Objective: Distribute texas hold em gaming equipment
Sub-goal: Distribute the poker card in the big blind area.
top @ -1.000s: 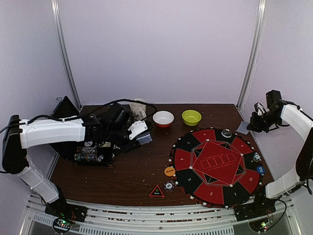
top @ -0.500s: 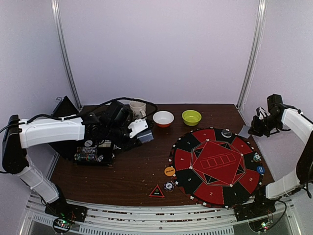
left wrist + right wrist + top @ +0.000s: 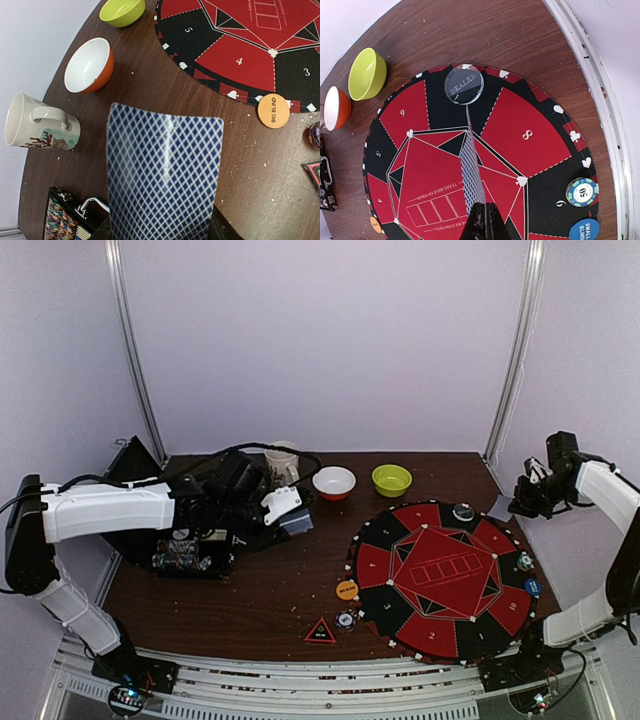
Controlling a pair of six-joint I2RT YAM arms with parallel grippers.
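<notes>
Top view. The left gripper (image 3: 287,512) is over the table's left half, holding the left card (image 3: 296,524), blue-backed. The right gripper (image 3: 520,502) is at the far right, pinched tight on the right card (image 3: 497,506), just beyond the rim of the round mat (image 3: 445,585). The right arm is much nearer the mat. The left arm is well apart from it.

Left wrist. The fingers are part-way closed and seem to grip the left card by its side edges. It bows slightly, with its long axis straight away from them. The mat lies ahead and to the right, with the orange disc (image 3: 273,110) at its rim.

Right wrist. The right card is seen edge-on, its long axis running from the fingers toward the clear dealer disc (image 3: 464,85). The mat's seats lie below and ahead. Judgement: the right arm is better placed to deal, with a short lowering.
</notes>
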